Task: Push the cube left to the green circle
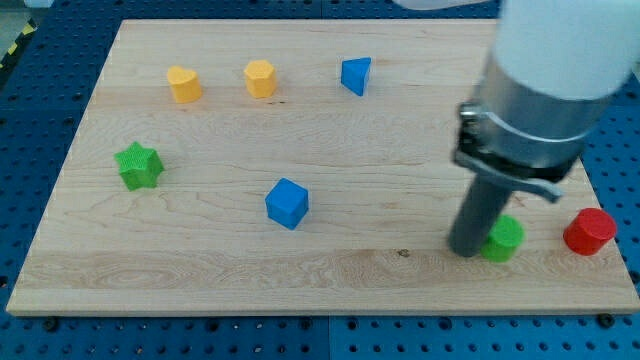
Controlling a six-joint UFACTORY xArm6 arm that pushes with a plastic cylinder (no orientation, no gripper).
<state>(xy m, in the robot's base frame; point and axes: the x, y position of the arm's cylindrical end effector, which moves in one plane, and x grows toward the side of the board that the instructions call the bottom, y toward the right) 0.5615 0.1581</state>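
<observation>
Tip: the arm's dark rod ends in my tip [466, 250], low on the view's right side of the board. It is a plain rod, so it has no jaws to spread or press together, and it pinches nothing.
Tip and blocks: the tip sits just at the left edge of the green circle [503, 239]; whether they touch cannot be told.
Cube: the blue cube [287, 203] sits near the middle of the board, well apart from the tip, off to the left.
Path: bare wood lies between the cube and the green circle. No block stands between them.
Red block: a red round block [589, 231] sits near the board's right edge, just right of the green circle.
Top row: 2 yellow blocks [184, 84] [260, 78] and 1 blue triangle-like block [356, 75].
Left side: 1 green star [138, 165].
Board: a wooden board [200, 270] on a blue table [40, 110].
Containers: 0 seen.
</observation>
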